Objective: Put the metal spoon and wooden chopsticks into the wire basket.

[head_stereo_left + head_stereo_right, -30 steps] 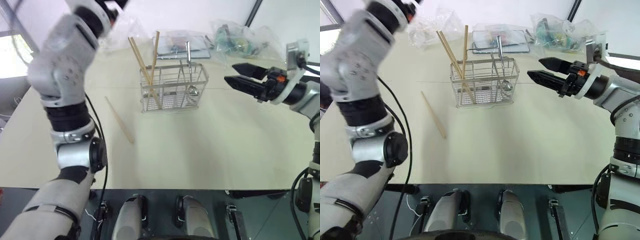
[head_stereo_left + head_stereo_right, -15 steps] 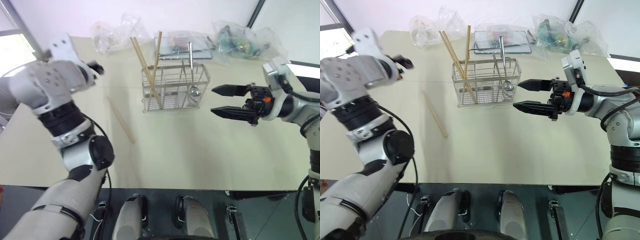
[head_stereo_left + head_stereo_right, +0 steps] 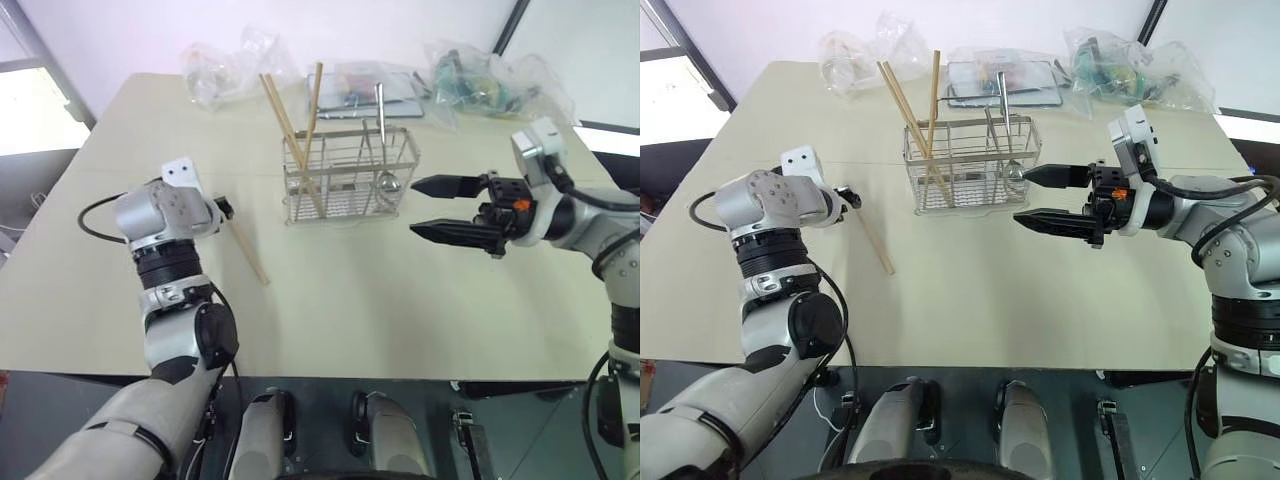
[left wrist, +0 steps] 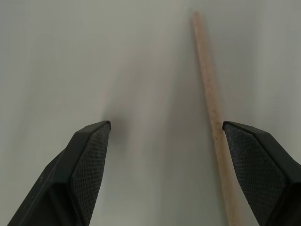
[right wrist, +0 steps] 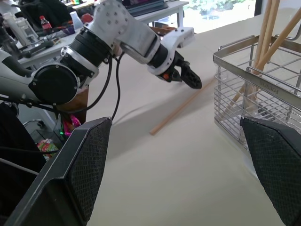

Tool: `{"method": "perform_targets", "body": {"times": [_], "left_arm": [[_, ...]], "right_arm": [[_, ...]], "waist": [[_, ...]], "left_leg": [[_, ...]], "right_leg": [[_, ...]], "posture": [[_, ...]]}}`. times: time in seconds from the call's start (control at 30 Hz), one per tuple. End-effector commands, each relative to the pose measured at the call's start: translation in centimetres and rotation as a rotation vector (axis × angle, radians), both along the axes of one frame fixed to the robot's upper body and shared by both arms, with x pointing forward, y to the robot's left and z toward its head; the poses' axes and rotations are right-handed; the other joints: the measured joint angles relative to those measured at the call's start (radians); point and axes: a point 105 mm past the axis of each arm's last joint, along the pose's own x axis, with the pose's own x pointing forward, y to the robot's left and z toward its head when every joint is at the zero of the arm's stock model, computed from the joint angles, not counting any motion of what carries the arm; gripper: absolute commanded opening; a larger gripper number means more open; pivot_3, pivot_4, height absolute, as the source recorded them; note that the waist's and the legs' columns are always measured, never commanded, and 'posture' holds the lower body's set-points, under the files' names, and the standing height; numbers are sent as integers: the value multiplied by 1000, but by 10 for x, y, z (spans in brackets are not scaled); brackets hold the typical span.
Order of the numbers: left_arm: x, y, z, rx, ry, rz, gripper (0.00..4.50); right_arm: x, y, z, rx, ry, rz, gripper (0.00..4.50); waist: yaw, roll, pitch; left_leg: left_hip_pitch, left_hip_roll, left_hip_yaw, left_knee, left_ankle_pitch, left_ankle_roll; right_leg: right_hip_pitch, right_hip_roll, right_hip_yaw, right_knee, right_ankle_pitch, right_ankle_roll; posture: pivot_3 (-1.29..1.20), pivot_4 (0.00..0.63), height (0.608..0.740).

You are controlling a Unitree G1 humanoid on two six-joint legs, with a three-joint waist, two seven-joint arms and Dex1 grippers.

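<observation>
- Black fingers of the left tool stand spread and empty, pointing down at the bench with the loose chopstick lying flat just inside one finger; whether a fingertip touches the bench I cannot tell
- right tool hangs level beside the wire basket, its fingers wide apart and grasping nothing
- three wooden chopsticks lean upright in one end compartment of the basket; the metal spoon stands bowl-down at the other end; the task looks nearly done, one stick left
- risk: the stick sits off-centre between the left fingers, so closing may nudge it sideways or roll it away rather than pinch it
- risk: a thin stick flat on the bench gives little to bite; pads may scrape the bench and close over nothing
- risk: gripped near one end, it may swing and catch the basket rim, tipping the light basket or the sticks inside
</observation>
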Motion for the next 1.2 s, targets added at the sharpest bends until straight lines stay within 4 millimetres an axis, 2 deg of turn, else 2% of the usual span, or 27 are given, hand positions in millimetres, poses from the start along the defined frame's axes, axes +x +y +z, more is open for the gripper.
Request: {"method": "perform_targets", "body": {"times": [0.03, 0.17, 0.27, 0.47, 0.6, 0.67, 0.73, 0.83, 0.93, 0.97, 1.03, 1.1, 1.2], "left_arm": [[15, -6, -8, -7, -14, -14, 3991], [26, -9, -11, -9, -32, -35, 3991], [30, -11, -11, -19, -37, -37, 3190], [34, -12, -5, -29, -59, -32, 148], [35, -9, -3, -21, -74, -16, 58], [37, 0, 8, 29, -133, 3, 58], [44, 18, 39, 68, -289, 68, 58], [46, 47, 100, 111, -563, 165, 58], [37, 62, 172, 253, -857, 168, 58], [34, 62, 185, 278, -914, 160, 58], [24, 39, 231, 186, -1134, 30, 58], [7, 7, 272, 124, -1324, -158, 58], [-8, -24, 295, 32, -1417, -340, 58]], "right_arm": [[-7, 3, 11, 19, -48, 10, 4500], [-7, 3, 13, 36, -49, -7, 4500], [-6, 3, 13, 44, -49, -18, 4500], [-6, 1, 14, 50, -46, -29, 4500], [-4, 1, 14, 50, -46, -33, 4500], [-3, 0, 15, 52, -46, -35, 4500], [-2, -1, 15, 55, -45, -43, 4500], [-1, -2, 16, 57, -41, -48, 4500], [-1, -4, 17, 50, -40, -55, 4500], [-2, -5, 17, 47, -40, -57, 4500], [1, -11, 17, 30, -53, -85, 4500], [7, -19, 24, 43, -72, -136, 4500], [17, -31, 36, 86, -91, -210, 4500]], "waist": [[4, 1, 0], [16, 2, -1], [19, 2, -2], [16, 2, -2], [17, 2, -2], [17, 2, -2], [16, 1, -1], [10, 0, 0], [10, 0, 0], [12, 0, 0], [21, 0, 0], [29, -1, 0], [28, -1, 0]], "left_leg": [[0, 0, 0, 0, -1, 1], [1, 0, 0, 0, -3, 5], [1, 0, 0, 0, -3, 5], [1, 0, 0, 0, -4, 6], [1, 0, 0, 0, -4, 6], [1, 0, 0, 0, -4, 6], [1, 0, 0, 0, -4, 6], [-2, 1, 1, 0, -4, 6], [-3, 1, 1, 0, -3, 6], [-4, 1, 1, 0, -3, 6], [-4, 1, 2, 0, -3, 5], [-5, 0, 0, 2, -3, 5], [-7, -1, 1, 4, -4, 7]], "right_leg": [[0, 0, 0, 0, 0, 0], [1, 0, 0, 0, 0, 0], [1, 0, 0, 0, 0, 0], [1, 0, 0, 0, 0, 0], [1, 0, 0, 0, 0, 0], [1, 0, 0, 0, 0, 0], [0, 0, 0, 0, 0, 0], [-2, 1, 0, 0, 1, -1], [-3, 1, 0, 0, 1, -1], [-4, 1, -1, -1, 1, -1], [-3, 0, -1, -1, 1, -1], [-2, -1, -2, -3, 1, 0], [-1, -2, -2, -6, 3, 2]], "posture": [[0, 150, 704], [0, 150, 704], [0, 150, 704], [0, 150, 704], [0, 150, 704], [0, 150, 704], [0, 150, 704], [0, 150, 704], [0, 150, 704], [0, 150, 704], [0, 150, 704], [0, 150, 704], [0, 150, 704]]}}
